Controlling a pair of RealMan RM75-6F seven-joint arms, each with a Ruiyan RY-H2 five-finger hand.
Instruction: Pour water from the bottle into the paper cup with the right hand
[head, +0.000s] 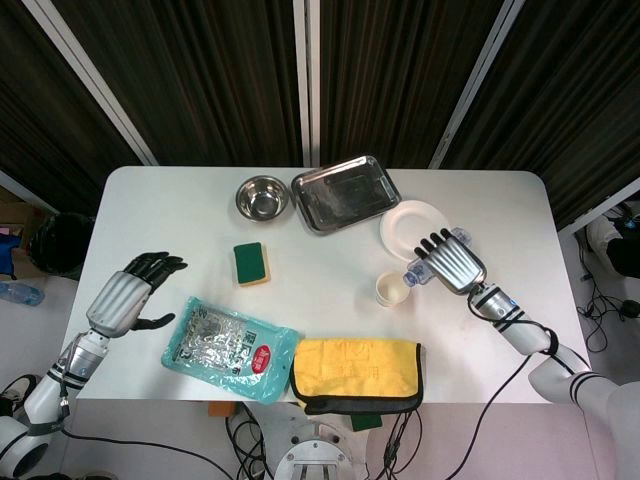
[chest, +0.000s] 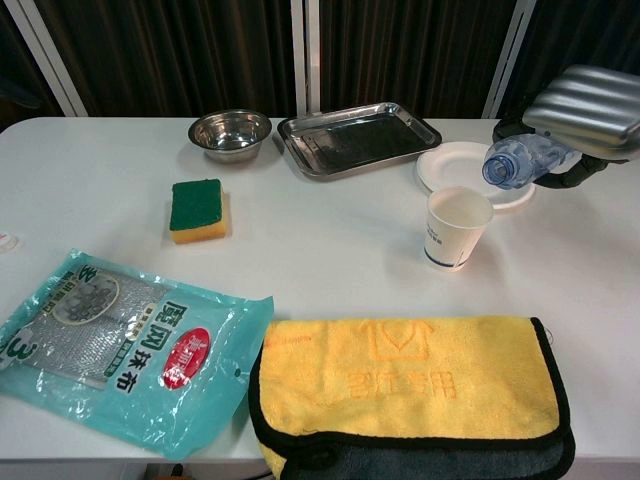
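I've got my right hand (chest: 585, 105) wrapped around the bottle (chest: 520, 160), tipped over with its open mouth pointing at the paper cup (chest: 456, 227) from above and to the right. The cup stands upright just in front of the white plate (head: 400, 222). Risk here: the mouth looks to sit over the cup's right rim rather than its centre, so a stream could run down the outside wall or onto the table (chest: 330, 250); a fast tilt could also gush and knock the light cup over. I can't see any water falling. The yellow towel (chest: 405, 385) lies in front of the cup, near but apart, the steel tray (chest: 358, 136) and steel bowl (chest: 230, 130) sit behind to the left. There's open tabletop left of the cup to shift across. My left hand (head: 128, 296) hovers over the table's left part, fingers apart, holding nothing.
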